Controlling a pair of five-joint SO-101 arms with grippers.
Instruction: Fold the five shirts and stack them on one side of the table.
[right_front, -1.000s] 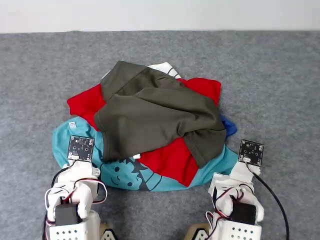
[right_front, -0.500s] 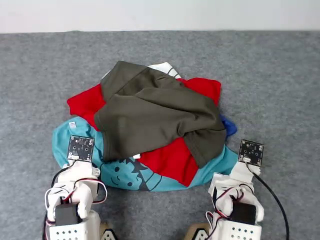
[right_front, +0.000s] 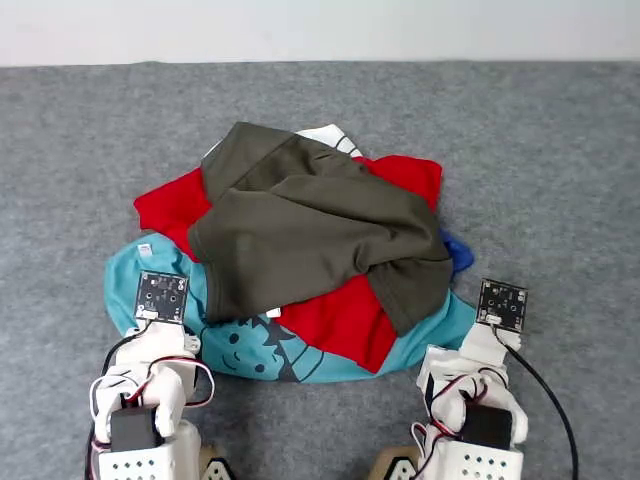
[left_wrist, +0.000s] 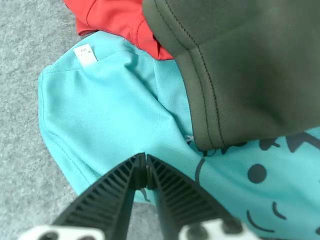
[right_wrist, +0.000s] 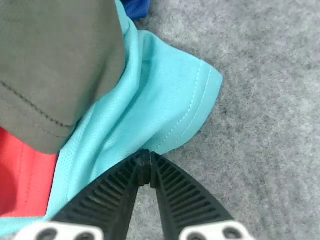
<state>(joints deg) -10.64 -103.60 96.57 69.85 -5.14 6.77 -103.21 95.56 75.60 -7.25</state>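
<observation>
olive shirt (right_front: 310, 235) topmost on counter (right_front: 560, 150), teal shirt (left_wrist: 100, 110) white tag (left_wrist: 85, 55) made out in left wrist view, left pincer (left_wrist: 145, 172) and right pincer (right_wrist: 145, 172) closed, tips together

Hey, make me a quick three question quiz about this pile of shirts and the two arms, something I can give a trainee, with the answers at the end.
1. True or false: the olive shirt lies on top of the red shirt.
2. Which shirt lies at the bottom of the pile, nearest the arms? A) teal shirt B) olive shirt C) red shirt
3. Fill in the blank: the jaws of the left gripper and the right gripper are both ____.
Key: 1 true; 2 A; 3 shut.
</observation>
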